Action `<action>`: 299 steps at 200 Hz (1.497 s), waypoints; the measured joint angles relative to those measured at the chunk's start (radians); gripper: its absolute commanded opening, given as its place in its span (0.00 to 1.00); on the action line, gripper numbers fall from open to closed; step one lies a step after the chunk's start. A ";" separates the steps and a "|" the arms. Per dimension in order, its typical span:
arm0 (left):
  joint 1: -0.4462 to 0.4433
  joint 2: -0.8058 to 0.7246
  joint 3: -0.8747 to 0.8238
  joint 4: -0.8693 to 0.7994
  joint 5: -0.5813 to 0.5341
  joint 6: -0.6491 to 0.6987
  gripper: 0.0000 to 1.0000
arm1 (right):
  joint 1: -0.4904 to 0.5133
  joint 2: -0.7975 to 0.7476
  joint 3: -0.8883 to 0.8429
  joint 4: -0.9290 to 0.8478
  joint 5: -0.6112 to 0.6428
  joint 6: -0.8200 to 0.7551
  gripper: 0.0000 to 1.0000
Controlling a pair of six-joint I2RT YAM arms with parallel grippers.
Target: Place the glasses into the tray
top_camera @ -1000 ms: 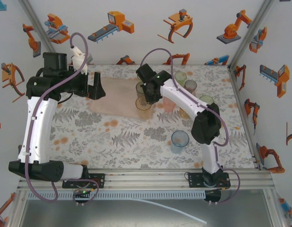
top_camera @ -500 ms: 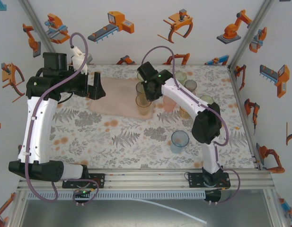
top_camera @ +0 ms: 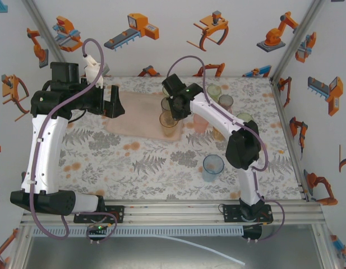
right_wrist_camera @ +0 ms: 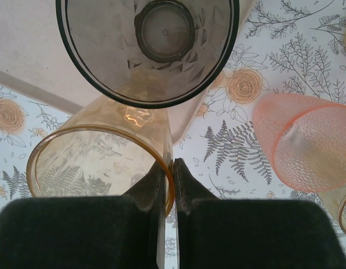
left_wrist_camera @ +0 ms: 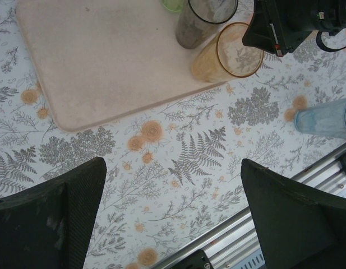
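Observation:
My right gripper (right_wrist_camera: 171, 168) is shut on the rim of an orange glass (right_wrist_camera: 100, 162), one finger inside and one outside. It holds that glass (top_camera: 168, 120) tilted at the near right edge of the pale pink tray (top_camera: 136, 115). A smoky grey glass (right_wrist_camera: 147, 50) stands upright on the tray just beyond it. A pink glass (right_wrist_camera: 307, 145) stands on the cloth to the right. My left gripper (top_camera: 114, 101) hovers open over the tray's left end, its jaws (left_wrist_camera: 173, 213) wide apart with nothing between them. The tray (left_wrist_camera: 105, 56), grey glass (left_wrist_camera: 203, 22) and orange glass (left_wrist_camera: 229, 53) lie ahead of it.
A blue glass (top_camera: 212, 167) stands alone on the floral cloth near the right arm's elbow. More glasses cluster at the back right, among them a green one (top_camera: 213, 91) and a smoky pink one (top_camera: 225, 102). The metal rail (top_camera: 173, 210) runs along the near table edge.
My right gripper has carried the orange glass slightly back and left, closer over the tray's edge. The left arm has stayed still.

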 measured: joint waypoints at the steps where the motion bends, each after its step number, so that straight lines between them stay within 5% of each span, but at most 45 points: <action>1: 0.000 0.000 0.000 0.000 0.000 0.000 0.97 | 0.000 0.000 0.000 0.000 0.000 0.000 0.05; 78: 0.001 -0.004 -0.001 0.000 0.003 0.000 0.97 | 0.000 0.000 -0.028 0.013 -0.001 0.003 0.10; 167: 0.006 -0.013 -0.001 0.000 0.005 -0.003 0.97 | 0.000 0.000 -0.031 0.032 -0.016 0.011 0.38; 242: 0.006 -0.016 -0.001 0.000 0.005 -0.003 0.97 | -0.001 -0.032 -0.032 0.010 -0.012 0.011 0.41; 299: 0.006 -0.026 -0.001 0.001 0.016 -0.003 0.97 | -0.001 -0.195 -0.054 -0.073 -0.011 0.012 0.41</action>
